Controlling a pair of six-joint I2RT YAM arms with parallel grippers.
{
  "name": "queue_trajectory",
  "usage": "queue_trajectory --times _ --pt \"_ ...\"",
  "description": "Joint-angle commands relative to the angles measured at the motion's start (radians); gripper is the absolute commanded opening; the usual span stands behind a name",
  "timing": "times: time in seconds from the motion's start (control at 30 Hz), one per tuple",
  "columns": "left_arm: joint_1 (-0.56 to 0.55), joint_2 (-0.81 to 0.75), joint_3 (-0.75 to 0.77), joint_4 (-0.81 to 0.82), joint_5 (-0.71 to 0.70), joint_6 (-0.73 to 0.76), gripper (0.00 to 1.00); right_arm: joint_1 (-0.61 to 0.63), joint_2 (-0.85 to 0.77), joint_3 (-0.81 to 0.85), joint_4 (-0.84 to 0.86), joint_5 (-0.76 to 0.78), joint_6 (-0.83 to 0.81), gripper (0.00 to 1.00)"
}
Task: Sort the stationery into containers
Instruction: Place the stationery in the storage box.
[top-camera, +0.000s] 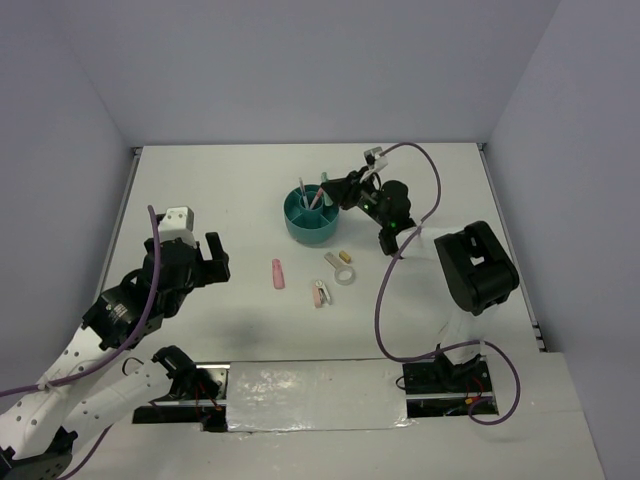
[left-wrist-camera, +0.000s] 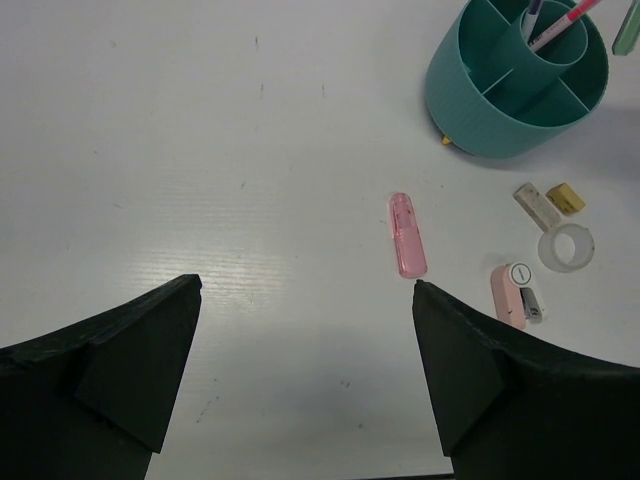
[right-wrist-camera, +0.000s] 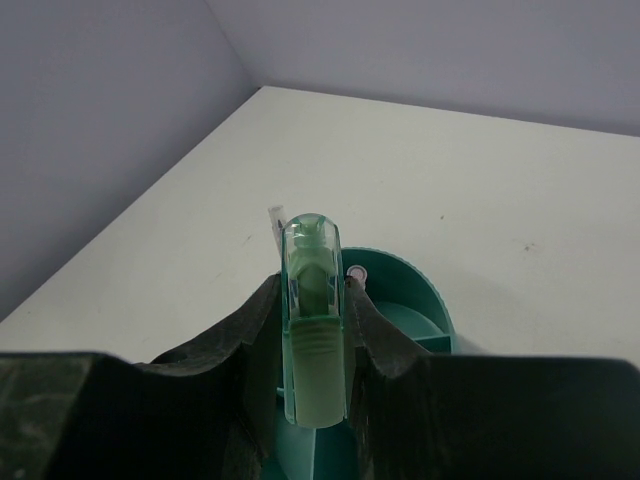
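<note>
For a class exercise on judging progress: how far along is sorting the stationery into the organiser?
Done: the pink pen and grey pen stand in the central cup of the organiser. In hand: the right claw grips the green capsule above the organiser. Left: pink capsule, clip, tape ring, yellowish piece and white piece lie on the table; the left claw is open, holding nothing.

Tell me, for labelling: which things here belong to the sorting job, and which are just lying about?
Job: teal organiser, pink pen in it, green capsule in right end effector, pink capsule, pink-white clip, tape ring, yellowish piece, white block.
Lying about: purple cable, shiny strip.
</note>
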Motion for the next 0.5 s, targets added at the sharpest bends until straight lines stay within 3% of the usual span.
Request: queue_trajectory --times 0.0,0.47 --pt "0.005 -0.009 -0.006 0.038 0.007 0.019 0.99 -0.005 0.010 -0.022 0.114 -0.013 0.014 0.02" --pt "0.005 -0.014 -0.008 0.044 0.016 0.027 0.99 -0.023 0.050 -0.043 0.134 -0.021 0.042 0.08"
